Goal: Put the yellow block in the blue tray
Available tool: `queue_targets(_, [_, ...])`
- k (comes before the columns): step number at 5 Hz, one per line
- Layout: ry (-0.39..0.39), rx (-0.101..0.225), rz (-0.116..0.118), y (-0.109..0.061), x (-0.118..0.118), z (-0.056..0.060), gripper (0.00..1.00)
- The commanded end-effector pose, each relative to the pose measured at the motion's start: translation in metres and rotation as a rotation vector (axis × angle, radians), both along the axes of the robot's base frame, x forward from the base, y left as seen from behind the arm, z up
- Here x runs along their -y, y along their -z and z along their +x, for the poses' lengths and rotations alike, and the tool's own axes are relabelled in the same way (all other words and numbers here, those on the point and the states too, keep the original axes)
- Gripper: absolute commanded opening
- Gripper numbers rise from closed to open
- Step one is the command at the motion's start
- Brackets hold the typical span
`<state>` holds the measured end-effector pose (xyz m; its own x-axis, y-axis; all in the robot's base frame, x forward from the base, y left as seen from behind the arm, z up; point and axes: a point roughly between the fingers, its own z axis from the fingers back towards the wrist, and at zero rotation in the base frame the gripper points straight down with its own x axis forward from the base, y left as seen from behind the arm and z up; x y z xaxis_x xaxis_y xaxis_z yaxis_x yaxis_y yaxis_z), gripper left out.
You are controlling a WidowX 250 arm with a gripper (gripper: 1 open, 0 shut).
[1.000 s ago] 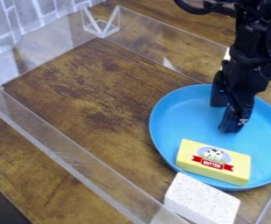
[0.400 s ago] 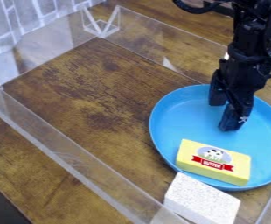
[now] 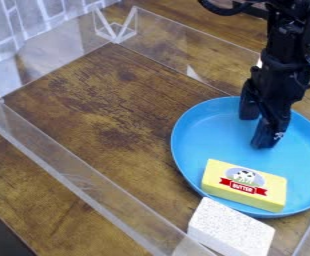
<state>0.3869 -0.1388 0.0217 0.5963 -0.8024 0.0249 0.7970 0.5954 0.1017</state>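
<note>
In the single camera view, the small yellow rectangular block with a red-and-white label (image 3: 245,185) lies in the round bright-blue plastic tray (image 3: 198,137), near its rim and beside the white speckled block (image 3: 231,228); the black gripper (image 3: 263,136) is over the tray, jaws apart and holding nothing. The placing looks done; the next move likely calls for lifting away without nudging the block.

soft even light, slightly blurred, low resolution
</note>
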Motion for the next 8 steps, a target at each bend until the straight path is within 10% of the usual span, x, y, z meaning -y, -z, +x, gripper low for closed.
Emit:
queue_targets(1, [-0.047, 0.006, -0.007, 0.0051, -0.0089, 0.0031, 1.0])
queue_targets(8, [-0.032, -0.011, -0.012, 0.0113, -0.0037, 0.0028, 1.0])
